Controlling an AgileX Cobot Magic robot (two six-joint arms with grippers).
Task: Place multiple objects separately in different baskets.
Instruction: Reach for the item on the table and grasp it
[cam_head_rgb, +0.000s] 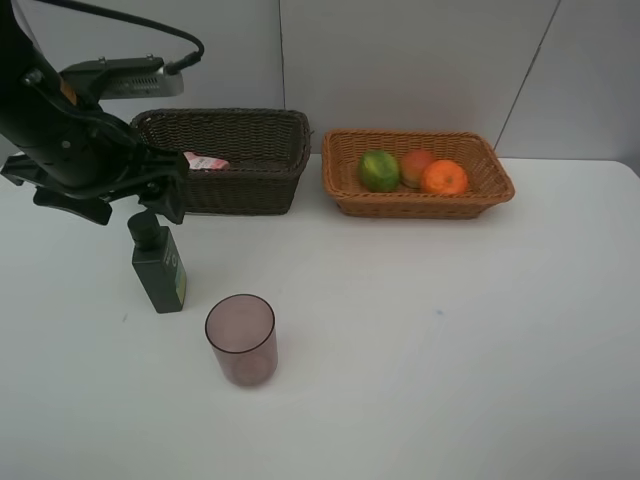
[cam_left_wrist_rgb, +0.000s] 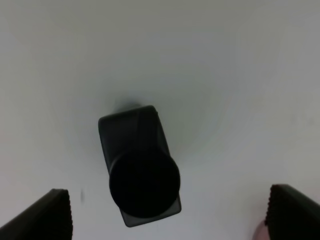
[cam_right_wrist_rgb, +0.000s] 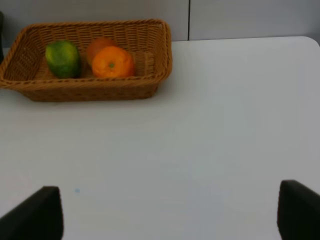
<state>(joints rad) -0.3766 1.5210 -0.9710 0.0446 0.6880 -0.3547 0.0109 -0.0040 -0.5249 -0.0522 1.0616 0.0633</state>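
As it hangs over green bottle (cam_left_wrist_rgb: 131, 131), left gripper (cam_left_wrist_rgb: 170, 212) wide open, empty

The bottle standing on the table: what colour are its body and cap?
Dark green bottle, black cap; clearest in exterior high.

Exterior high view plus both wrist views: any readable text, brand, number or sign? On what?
No text can be read in any view.
dark green bottle: a yellow-green label strip on its side, print too small to read.
pink bottle in the dark brown basket: red-and-white label, blurred, unreadable.
Left wrist view: the black cap shows no marking.
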